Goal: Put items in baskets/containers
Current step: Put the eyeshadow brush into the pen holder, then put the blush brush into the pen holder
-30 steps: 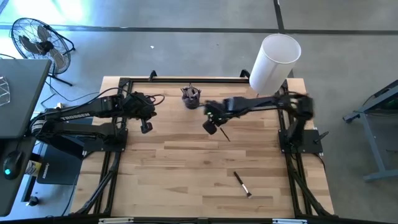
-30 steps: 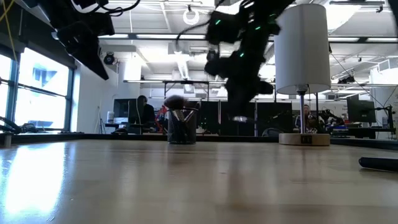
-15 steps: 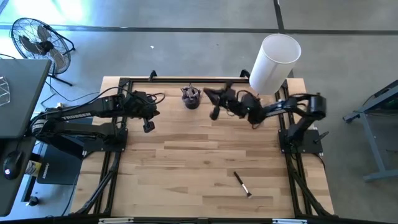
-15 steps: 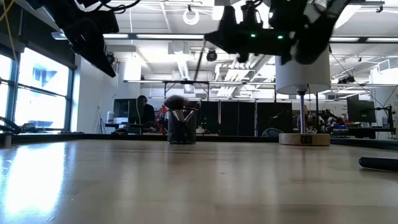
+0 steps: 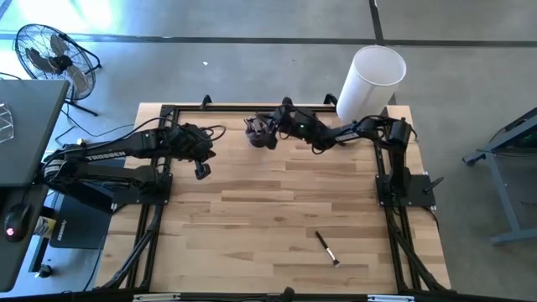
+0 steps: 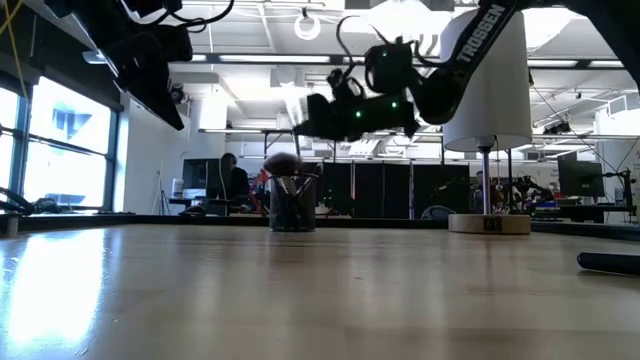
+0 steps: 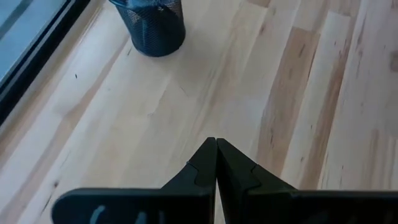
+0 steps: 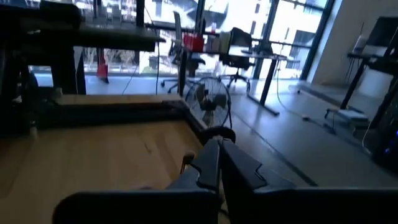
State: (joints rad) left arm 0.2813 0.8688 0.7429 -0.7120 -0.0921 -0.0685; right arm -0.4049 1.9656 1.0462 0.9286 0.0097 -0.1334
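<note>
Right gripper (image 5: 270,127): the fingers (image 8: 208,163) are pressed together, tip against tip. Whether a brush is pinched between them cannot be told. In the high view the gripper sits directly at the cup (image 5: 258,132), at the far edge of the table (image 5: 252,218). In the low view it hangs above and just right of the cup (image 6: 292,204), clear of the tabletop, with the right arm (image 5: 352,132) stretched out level behind it.

Left gripper (image 5: 200,170): the fingers (image 7: 206,163) are closed flush along their full length, with nothing between them. The gripper hangs above bare wood, to the left of the cup and apart from it. The left wrist view shows the mesh cup (image 7: 151,25) standing upright on the boards ahead of the fingertips.

Cup contents: brushes (image 6: 284,170) stand in the cup, handles down, with one rounded reddish head showing above the rim.

Loose brush (image 5: 326,248): it lies flat on the near right part of the table, well apart from the cup and both grippers.

White cylinder (image 5: 368,82): it stands at the far right corner, beside the right arm.
</note>
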